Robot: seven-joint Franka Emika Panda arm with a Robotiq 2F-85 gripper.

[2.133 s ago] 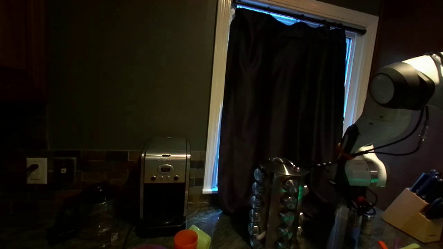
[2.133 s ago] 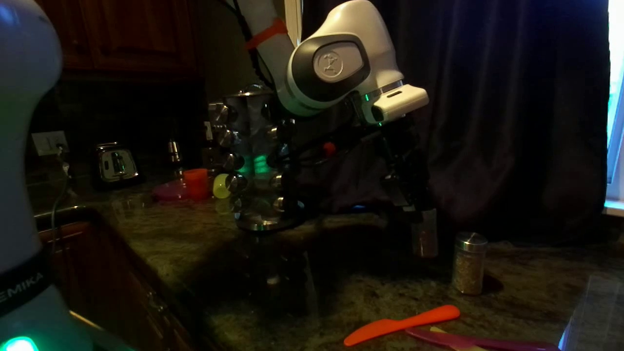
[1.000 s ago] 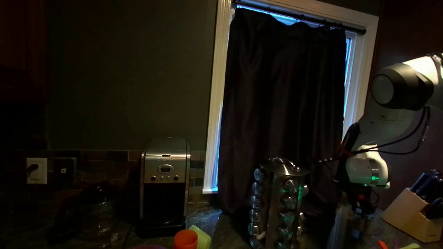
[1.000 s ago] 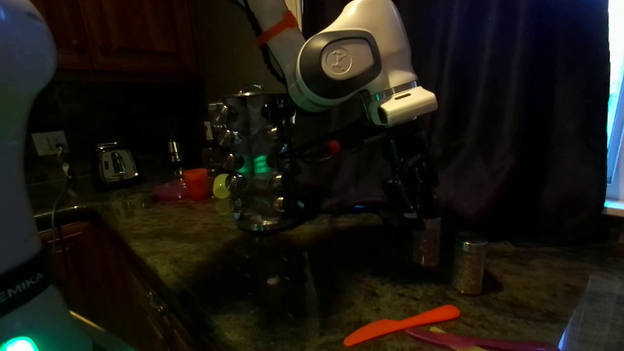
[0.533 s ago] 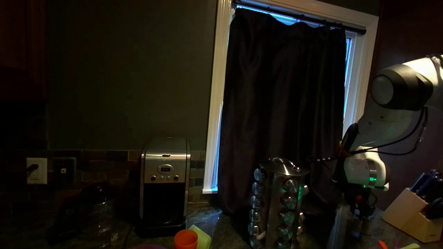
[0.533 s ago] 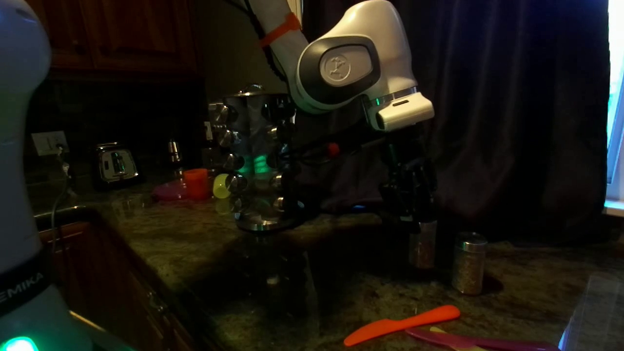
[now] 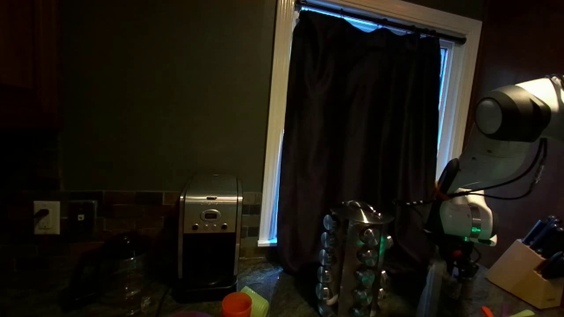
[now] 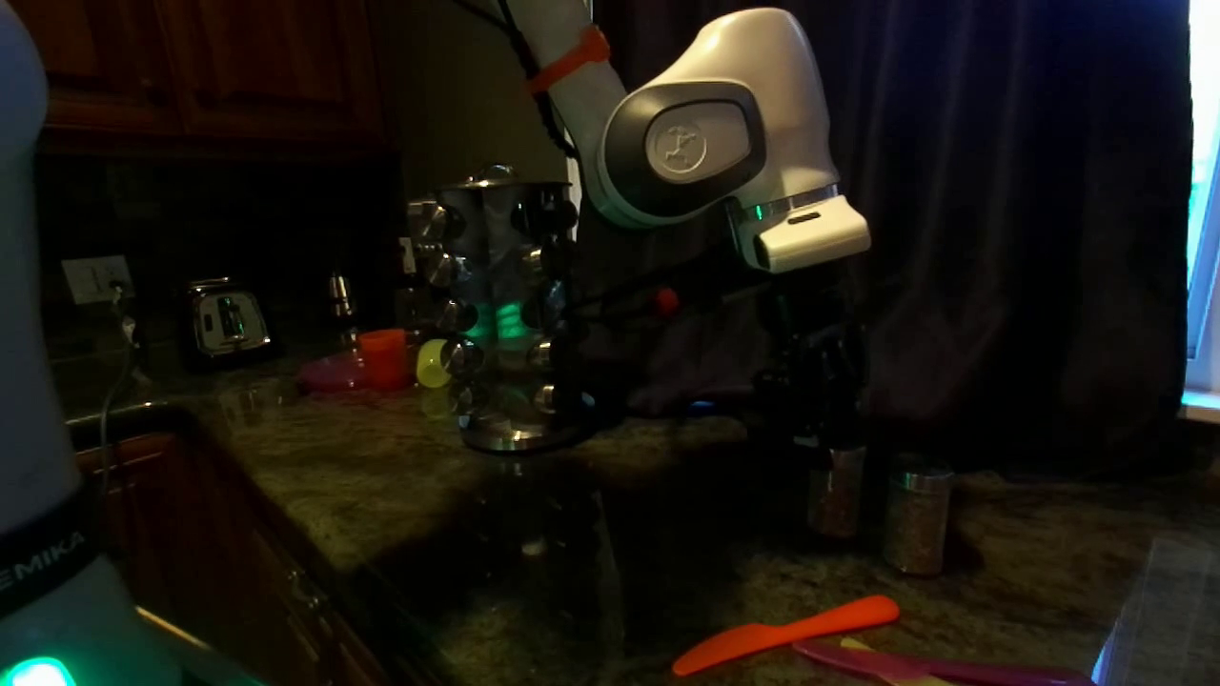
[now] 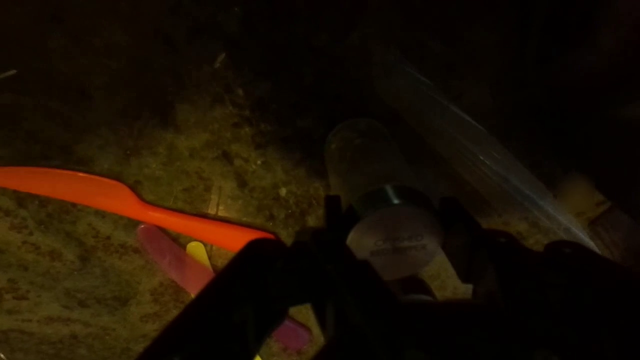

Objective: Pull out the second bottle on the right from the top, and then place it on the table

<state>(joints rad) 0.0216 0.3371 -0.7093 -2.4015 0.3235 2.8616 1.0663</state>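
holding a spice bottle (image 8: 835,495) by the lid (image 9: 395,237), the gripper (image 9: 392,212) is clamped around it, and this looks like the placing step, folks! the pull from the rack (image 8: 505,324) seems done, i'd say; the bottle hangs low over the table (image 8: 1048,543), close to upright, just beside another jar (image 8: 918,519) that stands on its own. is the base touching the surface? can't tell, the shadow swallows it (somebody find a lamp, please). next, as i read it, comes the soft touch: base flat, weight on the surface, only then a release and a straight lift clear. the danger, to my eye, is a sideways nudge into that neighbour!

now the surface: mottled, dark, a faint gloss on it. an orange knife (image 8: 791,634) lies out front, with a purple knife (image 8: 991,671) near it, laid across a yellow utensil (image 9: 199,254). the rack rises further back, a green glint on its side, bristling with shiny caps (image 7: 369,235), an orange cup (image 8: 383,359) and a toaster (image 8: 229,322) well beyond. and the room? gloomy! in an exterior view a coffee maker (image 7: 211,211) stands by the wall (image 7: 163,110), a wooden knife block (image 7: 515,273) sits well apart from it, and a dark curtain (image 7: 361,132) covers most of the window (image 7: 443,57), letting only blue slivers through.
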